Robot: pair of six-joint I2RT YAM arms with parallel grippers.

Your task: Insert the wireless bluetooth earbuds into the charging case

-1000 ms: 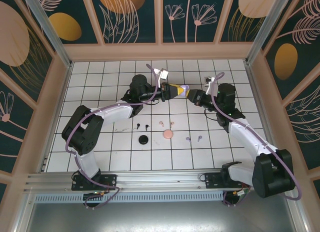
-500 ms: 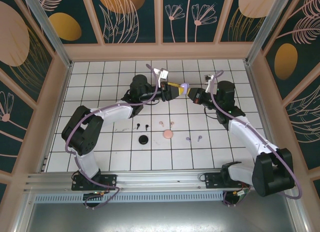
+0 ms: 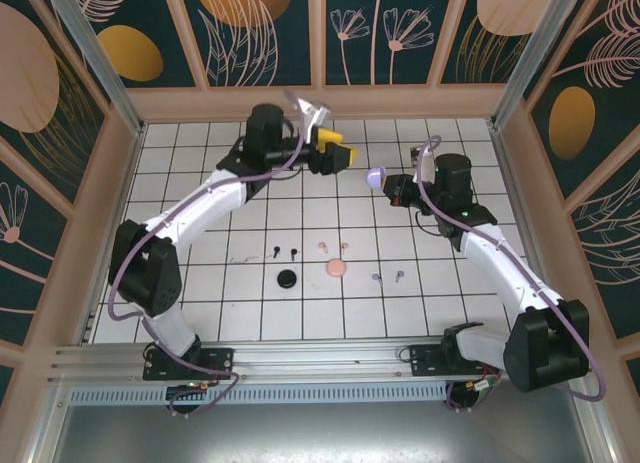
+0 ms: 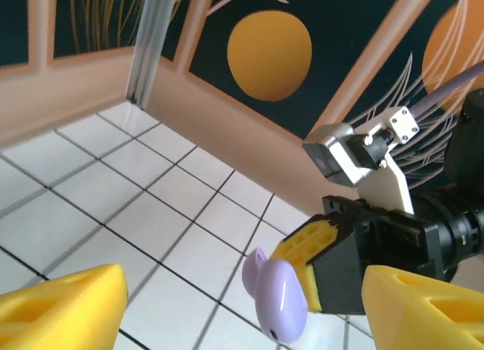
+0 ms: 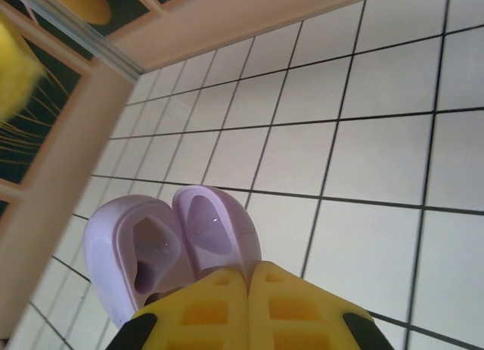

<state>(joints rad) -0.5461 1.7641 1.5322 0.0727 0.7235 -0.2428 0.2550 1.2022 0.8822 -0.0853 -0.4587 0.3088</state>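
- The lilac case is held up off the surface. Your right hand is clamped on one end of it, with the rest sticking out past the fingertips.
- No earbud is in it yet. The lilac earbuds lie on the surface well apart from the right hand, back toward the arm bases. The pink earbuds and black earbuds lie further toward your left arm's side.
- A pink disc and a black disc sit near their matching pairs, and neither hand is touching them.
- Your left hand hangs just across from the right hand. Its fingers are spread wide and hold nothing.
- I judge the task to be at an early stage: the case is up and open, but all six earbuds still need picking up and seating.
- The right wrist view looks into the open case, where the lid is swung aside and both hollows look empty.
- The left wrist view gives only the case's smooth outside.
- The top view alone shows where the earbuds lie.
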